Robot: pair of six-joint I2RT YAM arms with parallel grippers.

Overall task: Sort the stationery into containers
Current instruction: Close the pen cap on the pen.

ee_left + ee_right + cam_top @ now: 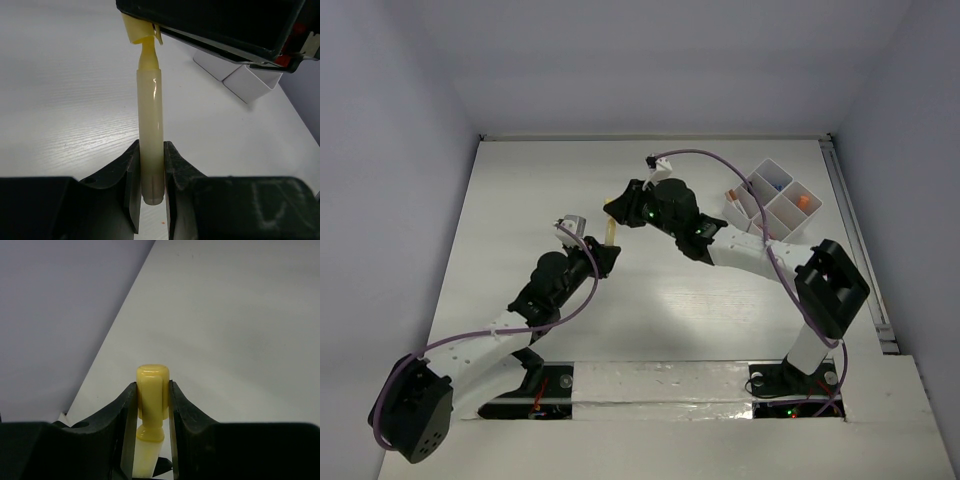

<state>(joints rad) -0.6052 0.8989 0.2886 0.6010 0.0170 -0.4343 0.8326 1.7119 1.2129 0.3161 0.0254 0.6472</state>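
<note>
A yellow tube is held off the table between both grippers. My left gripper is shut on its pale body end, which shows in the left wrist view between my fingertips. My right gripper is shut on its yellow cap, clamped between the jaws. The white organiser tray stands at the back right, with an orange bit, a blue-capped item and an orange-capped tube in its compartments. Scissors, pens and clip are out of view.
The right gripper's black body fills the top of the left wrist view, with the tray's corner behind it. Pale walls enclose the white table on the left, back and right. The arm bases sit at the near edge.
</note>
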